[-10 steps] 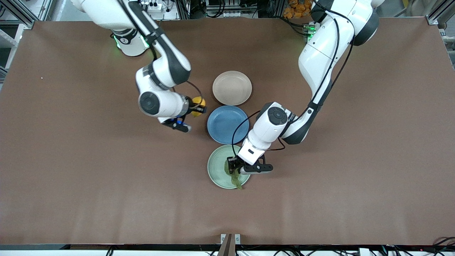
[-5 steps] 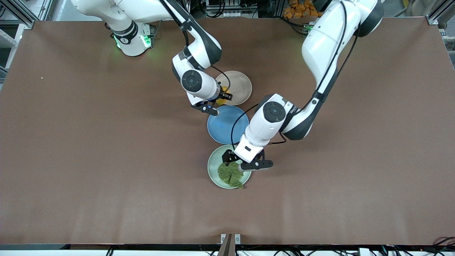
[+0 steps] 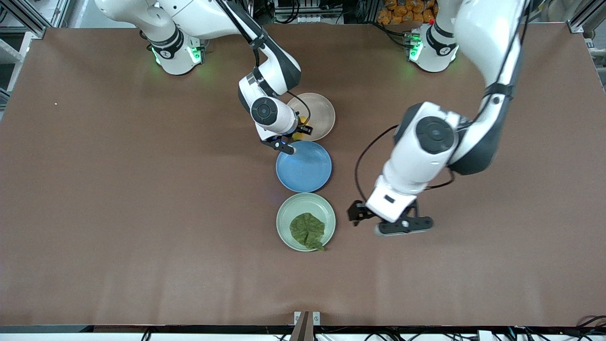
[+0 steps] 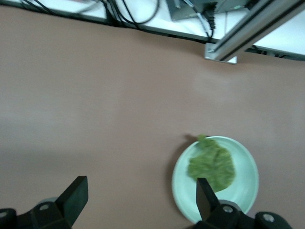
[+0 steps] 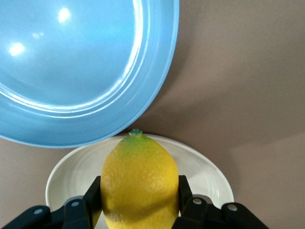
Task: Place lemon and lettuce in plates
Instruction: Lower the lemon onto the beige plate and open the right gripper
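The lettuce [image 3: 307,230] lies flat in the mint green plate [image 3: 289,211], the plate nearest the front camera; both show in the left wrist view, the lettuce [image 4: 212,165] on the plate [image 4: 245,191]. My left gripper [image 3: 360,215] is open and empty, up over bare table beside that plate, toward the left arm's end [image 4: 138,200]. My right gripper [image 3: 299,133] is shut on the lemon [image 3: 298,135], holding it over the edge of the beige-pink plate [image 3: 319,113]. In the right wrist view the lemon [image 5: 139,183] sits between the fingers above that plate [image 5: 209,176].
A blue plate [image 3: 304,166] lies between the two task plates, and it fills much of the right wrist view [image 5: 81,71]. Bare brown table spreads on all sides.
My left gripper let go of the lettuce, which now lies spread in the green plate, and rose away toward the left arm's end. My right gripper carried the lemon over the beige-pink plate's edge.
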Robot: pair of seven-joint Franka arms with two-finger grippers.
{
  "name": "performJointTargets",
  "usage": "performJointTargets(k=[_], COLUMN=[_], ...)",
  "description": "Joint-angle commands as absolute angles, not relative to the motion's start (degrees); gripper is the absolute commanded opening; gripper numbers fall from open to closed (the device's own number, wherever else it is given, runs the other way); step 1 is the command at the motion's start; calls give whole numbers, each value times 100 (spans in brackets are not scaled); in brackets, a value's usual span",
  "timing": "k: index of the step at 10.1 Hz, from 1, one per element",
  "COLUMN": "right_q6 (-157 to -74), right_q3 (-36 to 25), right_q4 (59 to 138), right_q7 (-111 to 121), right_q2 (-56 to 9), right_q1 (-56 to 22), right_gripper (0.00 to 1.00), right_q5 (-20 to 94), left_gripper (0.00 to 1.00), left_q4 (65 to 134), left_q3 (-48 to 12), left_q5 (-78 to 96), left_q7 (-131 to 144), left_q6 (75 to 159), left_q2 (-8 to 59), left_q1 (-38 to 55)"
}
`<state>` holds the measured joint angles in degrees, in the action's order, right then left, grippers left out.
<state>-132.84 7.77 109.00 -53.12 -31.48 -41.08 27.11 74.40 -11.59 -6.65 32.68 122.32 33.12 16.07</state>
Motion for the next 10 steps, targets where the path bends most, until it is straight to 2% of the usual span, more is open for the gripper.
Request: performJointTargets(k=[1, 2, 4, 7, 8, 10], right_q6=[-13202, -13114, -12529, -10782, -10471, -10398], right_q3=[747, 747, 730, 668, 668, 668], right_q4=[10811, 10802, 10488, 9723, 9477, 9133], right_q7=[-5361, -5370, -5422, -5257, -4943, -4215], right_q2=[-3138, -3094, -3059, -2630, -2463, -2399], right_q1=[-4105, -4131, -4061, -3370, -3036, -2245], right_gripper=[85, 100, 100, 100, 100, 100], right_q5=[2892, 2892, 2892, 2787, 2777, 2612], left_gripper=[100, 100, 100, 100, 100, 100], left_q4=[7646, 7646, 7638, 7620, 7611, 7603], left_q3=[-1178, -1178, -1187, -1213, -1195, -1204], left_q5=[-765, -765, -756, -659, -659, -659], left_q7=[2647, 2463, 1832, 1117, 1108, 1099], left_q6=[11517, 11166, 10314, 9626, 9467, 9124], left_q2=[2674, 2454, 2006, 1566, 1460, 1267], left_q1=[1215, 1074, 722, 229, 211, 62])
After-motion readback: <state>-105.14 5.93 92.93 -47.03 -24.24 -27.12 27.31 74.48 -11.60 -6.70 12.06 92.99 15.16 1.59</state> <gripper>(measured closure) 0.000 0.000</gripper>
